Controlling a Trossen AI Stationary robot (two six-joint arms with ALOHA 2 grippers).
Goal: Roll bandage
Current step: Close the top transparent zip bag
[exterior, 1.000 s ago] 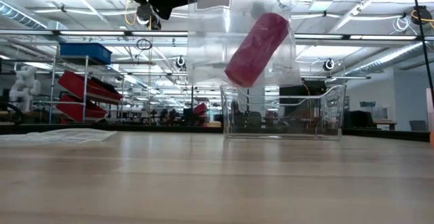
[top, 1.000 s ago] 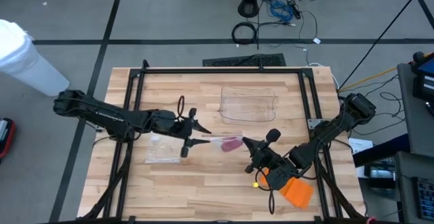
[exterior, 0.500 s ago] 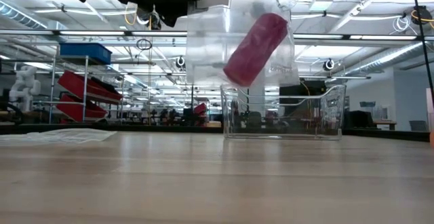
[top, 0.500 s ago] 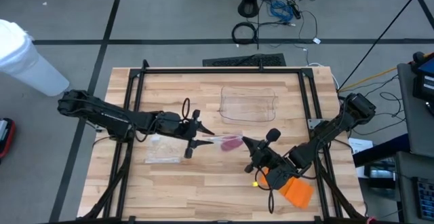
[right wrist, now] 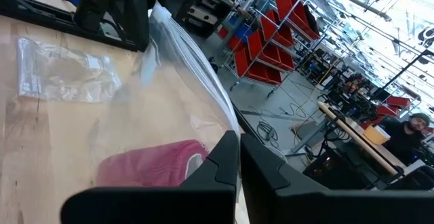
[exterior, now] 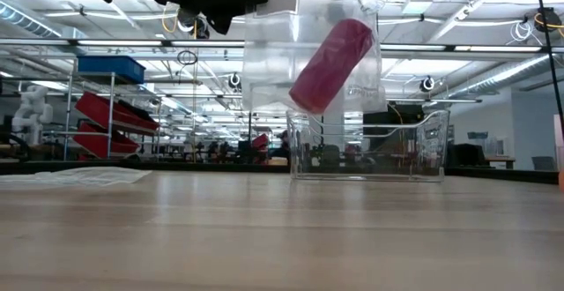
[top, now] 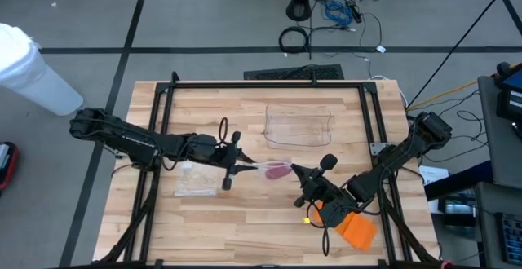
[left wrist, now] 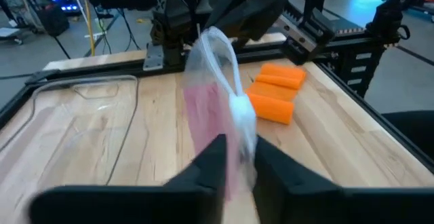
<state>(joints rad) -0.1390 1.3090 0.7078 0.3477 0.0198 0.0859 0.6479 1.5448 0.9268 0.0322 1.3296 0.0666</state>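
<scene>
A clear plastic bag (exterior: 313, 53) hangs above the table with a pink bandage roll (exterior: 330, 66) lying tilted inside it. My left gripper (top: 243, 168) is closing on the bag's left side, and my right gripper (top: 296, 172) is shut on its right side. The left wrist view shows the bag (left wrist: 217, 61) and the roll (left wrist: 203, 115) just beyond my left gripper (left wrist: 237, 146). In the right wrist view the roll (right wrist: 149, 166) lies beside my right gripper (right wrist: 239, 142). My left gripper is closing its two fingers on the bag's film (left wrist: 239, 125), near the bag's top on the left side. Its fingers come nearly level from the table's left. The bag hangs clear of the table. My right gripper pinches the bag's film (right wrist: 227, 125) at its right side, near the top. Its fingers come nearly level from the table's near right. The bag hangs between the two grippers with the roll slanting inside.
A clear open container (top: 299, 125) stands behind the bag toward the far edge. An empty clear bag (top: 194, 181) lies flat under my left arm. Orange pieces (top: 351, 224) lie near the right arm. Black frame rails (top: 269, 85) run around the table.
My left gripper's fingers are closing from partly open onto the bag's left side, taking hold. The bag and roll still hang in the same place.
</scene>
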